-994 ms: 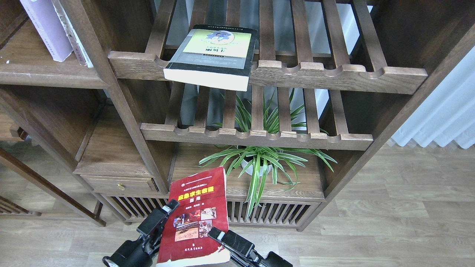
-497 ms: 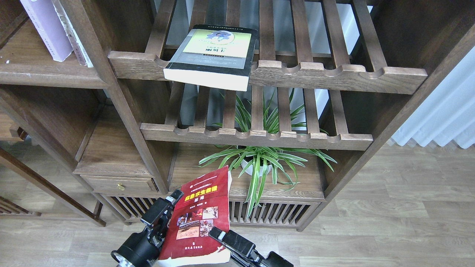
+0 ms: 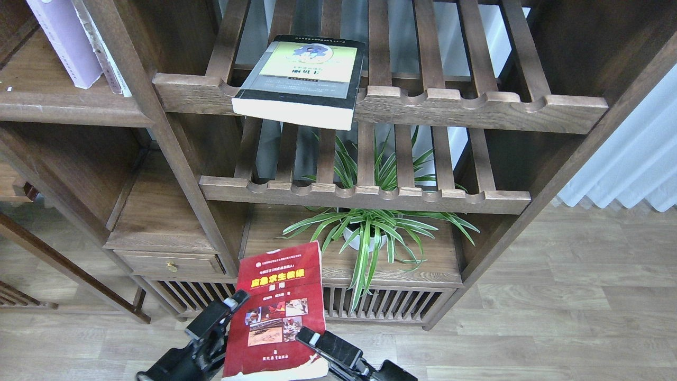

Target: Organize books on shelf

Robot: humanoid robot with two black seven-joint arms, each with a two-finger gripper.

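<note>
The thick red book (image 3: 277,312), with photos and a yellow title, stands upright low in the head view, in front of the bookcase base. My left gripper (image 3: 232,307) grips its left edge and my right gripper (image 3: 312,338) grips its lower right corner. One finger of each shows; the others are hidden behind the book. The black-edged book (image 3: 307,74) with the yellow-green and grey cover lies flat on the upper slatted rack, overhanging its rail. The pale lavender book (image 3: 63,42) leans in the solid-floored shelf (image 3: 31,84) at top left.
A thin worn whitish-spined book (image 3: 103,53) leans beside the lavender one. A spider plant in a white pot (image 3: 370,233) stands on the lower board under two slatted racks (image 3: 423,100). A small drawer (image 3: 169,262) is at lower left. A white curtain (image 3: 634,159) hangs at right.
The red book swung towards edge-on half a second ago and now faces me flat again. My left gripper has shifted slightly to the left. My right gripper has hardly moved.
</note>
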